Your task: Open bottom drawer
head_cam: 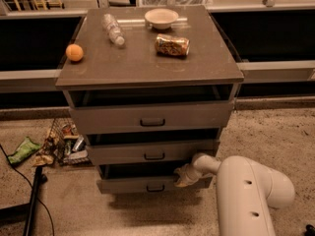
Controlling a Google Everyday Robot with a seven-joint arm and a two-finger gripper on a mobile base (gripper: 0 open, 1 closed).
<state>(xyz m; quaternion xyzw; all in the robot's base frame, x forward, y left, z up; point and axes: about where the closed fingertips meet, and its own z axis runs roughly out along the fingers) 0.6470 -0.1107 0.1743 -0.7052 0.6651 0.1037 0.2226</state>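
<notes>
Lowest in the cabinet [147, 68], at six o'clock, the bottom drawer [123, 185] shows a dark gap above its front.
Rigid, probably light-sliding; its centred handle [155, 188] is the natural hold. The gripper [184, 176] sits at two o'clock of that handle, on the front's top edge; its grasp cannot be told.

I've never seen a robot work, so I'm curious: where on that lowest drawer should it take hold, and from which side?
Probably the small dark bar handle, centred on the flat front of the bottom drawer; it is the only part that sticks out, so come straight from the front. The gripper sits at the front's upper right edge, right of the handle.
</notes>
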